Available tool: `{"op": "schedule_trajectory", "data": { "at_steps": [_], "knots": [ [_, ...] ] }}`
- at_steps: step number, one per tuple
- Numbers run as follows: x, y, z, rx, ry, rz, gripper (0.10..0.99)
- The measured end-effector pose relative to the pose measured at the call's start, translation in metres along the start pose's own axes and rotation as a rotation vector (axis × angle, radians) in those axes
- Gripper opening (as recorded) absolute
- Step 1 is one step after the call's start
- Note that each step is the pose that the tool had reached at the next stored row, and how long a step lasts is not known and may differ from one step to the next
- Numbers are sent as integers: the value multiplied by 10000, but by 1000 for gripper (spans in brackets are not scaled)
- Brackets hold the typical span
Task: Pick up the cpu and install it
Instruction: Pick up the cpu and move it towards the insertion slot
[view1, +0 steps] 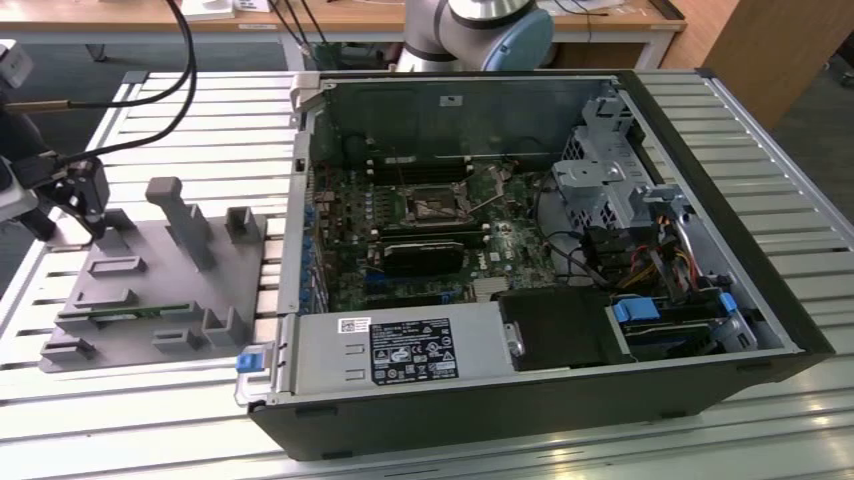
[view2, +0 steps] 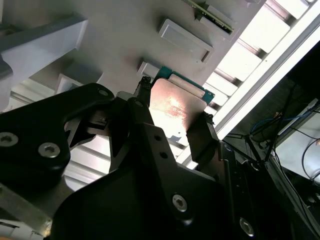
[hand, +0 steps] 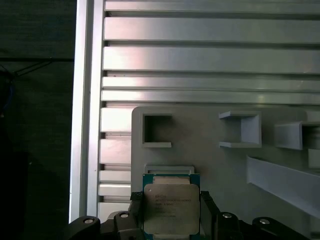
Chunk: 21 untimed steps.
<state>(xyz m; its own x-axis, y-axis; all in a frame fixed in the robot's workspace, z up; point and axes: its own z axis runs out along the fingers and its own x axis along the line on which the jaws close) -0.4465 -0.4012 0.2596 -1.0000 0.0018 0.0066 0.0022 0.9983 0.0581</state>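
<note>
Thin square cpu (hand: 171, 209) with a silvery-grey metal top, faint dark print across it, and a green board rim peeking past the lid on the side away from the wrist. Glossy in the second wrist view, catching a reddish glare. Held flat between the two black fingers (hand: 135, 212) of the end effector (hand: 171, 202), one pressed on each of two opposite edges: closed down on the chip, clamped. Centred in the grip in both wrist views, lid turned toward the first wrist camera. Just beyond the fingertips, a shallow square pocket (hand: 169, 170) of the grey fixture tray (hand: 200, 135), partly covered by the chip; the chip hangs above it. Further out from the end effector, more upright walls and open cells of the tray, then the slatted metal counter (hand: 210, 50). In the exterior view, well apart from the end effector, toward that view's right, an open computer case (view1: 534, 425) on the same counter
</note>
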Motion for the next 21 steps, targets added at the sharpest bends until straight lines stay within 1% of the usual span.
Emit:
{"op": "schedule_trajectory", "data": {
  "at_steps": [21],
  "knots": [
    [1, 54, -98, 63, -1, 0, 541]
  ]
}}
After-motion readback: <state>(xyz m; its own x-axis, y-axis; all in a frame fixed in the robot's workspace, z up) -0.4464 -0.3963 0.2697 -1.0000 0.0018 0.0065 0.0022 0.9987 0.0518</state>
